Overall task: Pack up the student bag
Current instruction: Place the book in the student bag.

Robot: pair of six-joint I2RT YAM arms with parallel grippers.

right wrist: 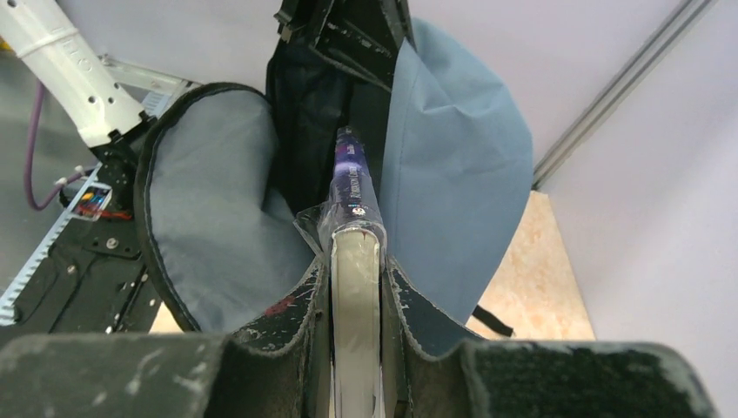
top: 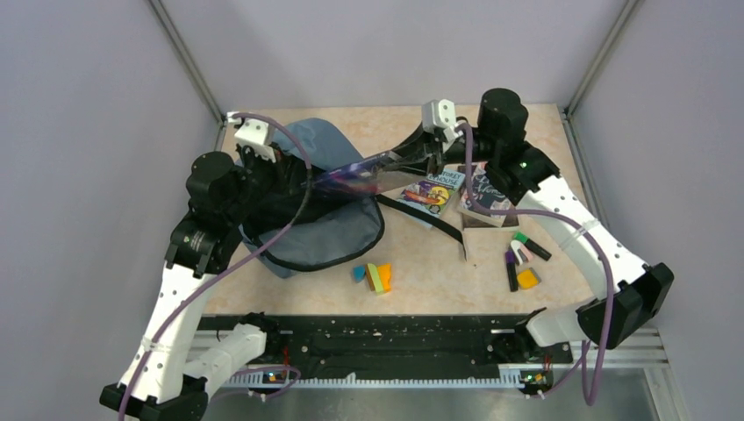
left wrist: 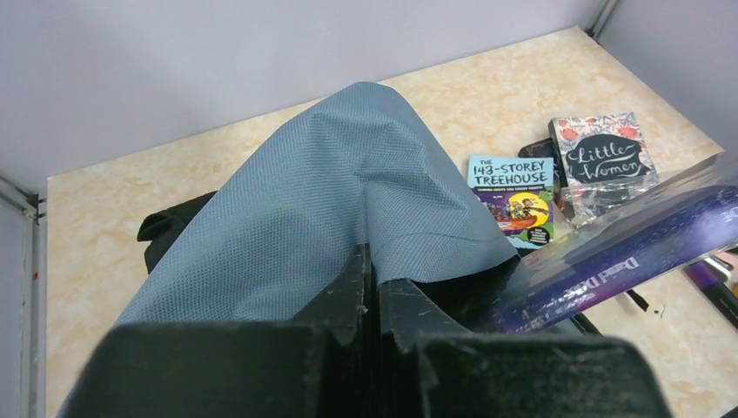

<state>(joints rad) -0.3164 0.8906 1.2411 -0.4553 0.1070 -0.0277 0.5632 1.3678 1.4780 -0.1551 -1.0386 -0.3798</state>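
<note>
Right pincer: nearest the wrist lens, clenched on one end of a purple book, with the page block between its fingers.
Student bag: on the left half of the table, in front of the left arm. The zip is undone, the mouth gapes toward the right arm and the dark lining shows.
Bag axis: as I read it, far to near along the table, with the upper flap raised and the lower flap lying flat.
Left pincer: clamped tight on the slate-blue upper flap, holding it up.
Book heading: the long axis runs from the right pincer leftward into the mouth. The leading end is past the rim and the rest is outside.
Done: bag opened, first book partly in. Whether anything lies deeper inside cannot be told.
Left to do: Treehouse book and Little Women, on the table to the right of the bag. Then the markers and coloured erasers, and probably the zip.
</note>
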